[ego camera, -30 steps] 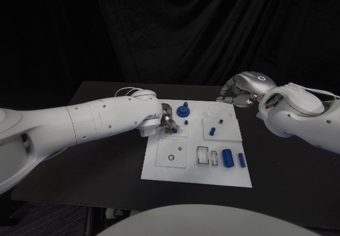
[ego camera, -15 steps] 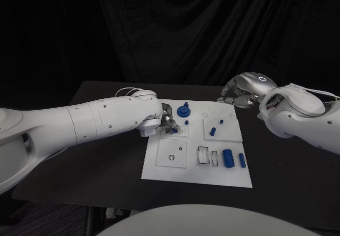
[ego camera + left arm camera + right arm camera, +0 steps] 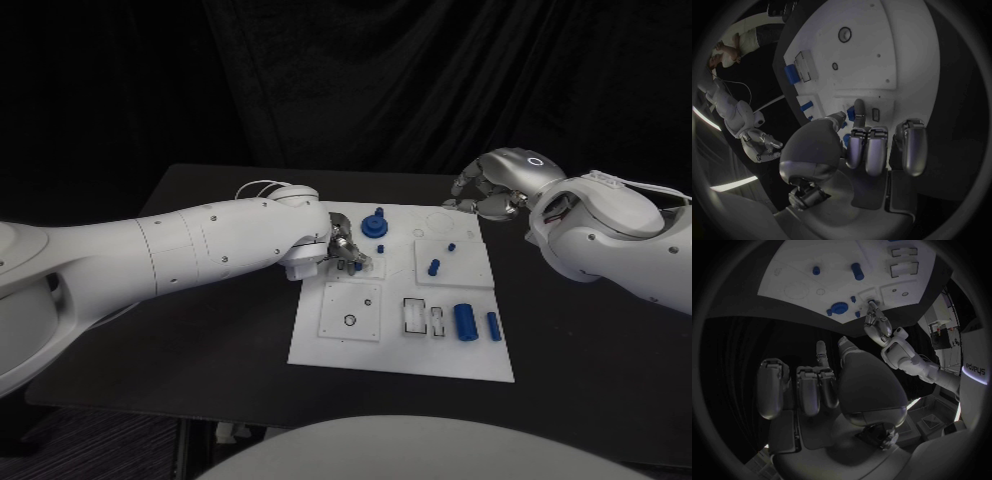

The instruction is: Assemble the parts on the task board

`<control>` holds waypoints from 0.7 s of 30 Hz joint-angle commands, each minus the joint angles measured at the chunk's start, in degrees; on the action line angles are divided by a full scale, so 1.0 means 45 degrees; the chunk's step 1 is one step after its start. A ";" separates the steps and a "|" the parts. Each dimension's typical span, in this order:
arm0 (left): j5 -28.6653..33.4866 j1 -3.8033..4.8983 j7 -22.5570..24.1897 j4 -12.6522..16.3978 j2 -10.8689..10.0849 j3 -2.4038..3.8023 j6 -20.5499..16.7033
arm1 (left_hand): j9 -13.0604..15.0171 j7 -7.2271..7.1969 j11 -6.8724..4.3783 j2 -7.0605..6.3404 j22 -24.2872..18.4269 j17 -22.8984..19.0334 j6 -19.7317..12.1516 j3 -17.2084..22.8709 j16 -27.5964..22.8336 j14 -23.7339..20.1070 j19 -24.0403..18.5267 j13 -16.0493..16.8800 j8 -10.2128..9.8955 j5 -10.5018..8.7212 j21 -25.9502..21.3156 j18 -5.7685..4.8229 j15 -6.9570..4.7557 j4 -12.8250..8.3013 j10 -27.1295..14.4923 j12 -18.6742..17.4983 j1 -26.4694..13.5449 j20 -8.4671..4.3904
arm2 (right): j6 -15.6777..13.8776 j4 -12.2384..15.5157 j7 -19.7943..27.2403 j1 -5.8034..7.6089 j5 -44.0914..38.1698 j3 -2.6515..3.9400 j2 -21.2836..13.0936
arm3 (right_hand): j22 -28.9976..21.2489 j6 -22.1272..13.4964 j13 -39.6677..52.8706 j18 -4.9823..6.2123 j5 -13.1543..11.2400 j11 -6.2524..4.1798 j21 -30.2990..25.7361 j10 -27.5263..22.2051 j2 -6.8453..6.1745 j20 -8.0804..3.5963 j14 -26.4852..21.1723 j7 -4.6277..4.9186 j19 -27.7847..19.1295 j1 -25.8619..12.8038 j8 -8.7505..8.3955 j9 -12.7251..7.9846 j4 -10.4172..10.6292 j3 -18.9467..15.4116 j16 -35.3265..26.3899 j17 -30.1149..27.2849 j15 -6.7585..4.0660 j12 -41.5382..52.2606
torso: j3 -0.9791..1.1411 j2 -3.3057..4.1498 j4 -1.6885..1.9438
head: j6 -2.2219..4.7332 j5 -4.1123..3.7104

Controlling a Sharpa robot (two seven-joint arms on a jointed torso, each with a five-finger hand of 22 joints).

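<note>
The white task board (image 3: 418,355) lies mid-table. My left hand (image 3: 340,249) rests over the board's upper-left block, thumb and a finger (image 3: 859,107) pinching a small blue part (image 3: 851,115), also seen at the hand's tip (image 3: 355,266). My right hand (image 3: 483,190) hovers above the board's far right corner with its fingers (image 3: 817,385) curled in on nothing. A blue round piece with a post (image 3: 374,226) stands just beyond the left hand. Blue pegs (image 3: 433,267) stand in the right block. Two blue cylinders (image 3: 463,321) lie at the board's near right.
A square plate with a small ring hole (image 3: 349,320) and a pair of rectangular slots (image 3: 414,315) sit on the board's near half. Bare black table (image 3: 216,350) surrounds the board on all sides. In the right wrist view the left hand (image 3: 879,325) reaches onto the board (image 3: 798,270).
My right hand has stayed where it was. The left hand keeps its place on the small blue part.
</note>
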 commanded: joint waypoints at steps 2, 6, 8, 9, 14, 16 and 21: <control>0.0032 -0.0180 -0.0042 -0.0033 -0.0007 -0.0083 0.0198 | -0.0051 0.0045 0.0109 0.0041 0.1599 0.3350 -0.0002 -0.0134 0.0034 0.1343 -0.0067 0.3347 -0.0069 -0.0015 -0.0052 0.0152 0.0118 0.0033 0.1359 -0.0008 -0.0113 0.0036 | 0.0090 0.0027 -0.0233 -0.0028 -0.0042 0.0010 -0.0023 | 0.2670 0.0103 0.3355 0.0209 0.0058 0.0117 -0.0080 0.1328 0.0090 0.0059 0.1312 0.0025 0.0361 0.0049 -0.0067 -0.0011 -0.0003 -0.0087 0.0037 0.3355 0.0107 0.0034 | 0.0001 0.0006 0.0001 | -0.0003 -0.0003; 0.0032 -0.0199 -0.0037 -0.0039 -0.0024 -0.0083 0.0112 | -0.0088 0.0055 0.0120 0.0081 0.1620 0.3350 0.0064 -0.0321 0.0034 0.1343 -0.0049 0.3347 -0.0149 -0.0082 -0.0046 0.0149 0.0133 0.0150 0.1359 -0.0008 -0.0230 0.0061 | 0.0091 0.0027 -0.0227 -0.0028 -0.0042 0.0010 -0.0025 | 0.2670 0.0103 0.3355 0.0209 0.0058 0.0117 -0.0080 0.1328 0.0090 0.0059 0.1312 0.0025 0.0361 0.0049 -0.0067 -0.0011 -0.0003 -0.0087 0.0037 0.3355 0.0107 0.0034 | 0.0004 0.0002 0.0009 | -0.0003 -0.0009; 0.0032 -0.0203 -0.0032 -0.0031 -0.0041 -0.0083 0.0065 | -0.0099 0.0053 0.0122 0.0119 0.1646 0.3350 0.0111 -0.0433 0.0034 0.1343 -0.0021 0.3347 -0.0185 -0.0129 -0.0027 0.0142 0.0138 0.0213 0.1359 -0.0008 -0.0306 0.0070 | 0.0089 0.0028 -0.0225 -0.0028 -0.0042 0.0010 -0.0026 | 0.2670 0.0103 0.3355 0.0209 0.0058 0.0117 -0.0080 0.1328 0.0090 0.0059 0.1312 0.0025 0.0361 0.0049 -0.0067 -0.0011 -0.0003 -0.0087 0.0037 0.3355 0.0107 0.0034 | 0.0003 0.0002 0.0003 | -0.0003 -0.0002; 0.0032 -0.0206 -0.0025 -0.0019 -0.0063 -0.0083 0.0019 | -0.0099 0.0047 0.0120 0.0141 0.1671 0.3350 0.0141 -0.0478 0.0034 0.1343 0.0006 0.3347 -0.0191 -0.0147 -0.0005 0.0135 0.0138 0.0236 0.1359 -0.0008 -0.0340 0.0071 | 0.0085 0.0028 -0.0222 -0.0028 -0.0042 0.0010 -0.0027 | 0.2670 0.0103 0.3355 0.0209 0.0058 0.0117 -0.0080 0.1328 0.0090 0.0059 0.1312 0.0025 0.0361 0.0049 -0.0067 -0.0011 -0.0003 -0.0087 0.0037 0.3355 0.0107 0.0034 | 0.0001 0.0002 0.0002 | -0.0003 -0.0001; -0.0262 -0.0212 0.0092 0.0281 -0.0343 -0.0083 -0.0705 | 0.0091 -0.0078 0.0027 0.0264 0.1849 0.3350 0.0493 -0.0828 0.0034 0.1343 0.0219 0.3347 -0.0057 -0.0178 0.0159 0.0081 0.0062 0.0254 0.1359 -0.0008 -0.0460 0.0026 | 0.0031 0.0040 -0.0199 -0.0029 -0.0042 0.0010 -0.0063 | 0.2672 0.0106 0.3355 0.0208 0.0061 0.0117 -0.0074 0.1328 0.0080 0.0061 0.1312 0.0027 0.0364 0.0051 -0.0074 -0.0014 -0.0006 -0.0098 0.0037 0.3355 0.0107 0.0034 | -0.0001 -0.0004 -0.0001 | -0.0003 0.0002; -0.0743 -0.0212 0.0190 0.0593 -0.0586 -0.0082 -0.1242 | 0.0372 -0.0159 -0.0042 0.0274 0.1863 0.3350 0.0670 -0.1051 0.0034 0.1343 0.0241 0.3347 0.0136 -0.0185 0.0157 0.0080 0.0007 0.0257 0.1359 -0.0008 -0.0481 -0.0027 | -0.0010 0.0054 -0.0180 -0.0029 -0.0042 0.0010 -0.0088 | 0.2672 0.0107 0.3355 0.0208 0.0060 0.0118 -0.0073 0.1328 0.0077 0.0062 0.1312 0.0028 0.0364 0.0047 -0.0075 -0.0015 -0.0004 -0.0103 0.0037 0.3355 0.0107 0.0034 | -0.0002 -0.0007 0.0000 | -0.0003 -0.0017; -0.1429 -0.0138 0.0349 0.1618 -0.1405 -0.0080 -0.2271 | 0.1054 -0.0295 -0.0161 0.0278 0.1946 0.3350 0.0807 -0.1527 0.0034 0.1343 0.0333 0.3347 0.0569 -0.0081 0.0211 0.0055 -0.0097 0.0303 0.1359 -0.0008 -0.0594 -0.0129 | -0.0109 0.0083 -0.0157 -0.0029 -0.0042 0.0010 -0.0173 | 0.2672 0.0113 0.3355 0.0208 0.0050 0.0120 -0.0073 0.1328 0.0061 0.0064 0.1312 0.0031 0.0365 0.0021 -0.0078 -0.0016 0.0010 -0.0124 0.0037 0.3355 0.0108 0.0034 | -0.0005 -0.0012 0.0001 | -0.0003 -0.0083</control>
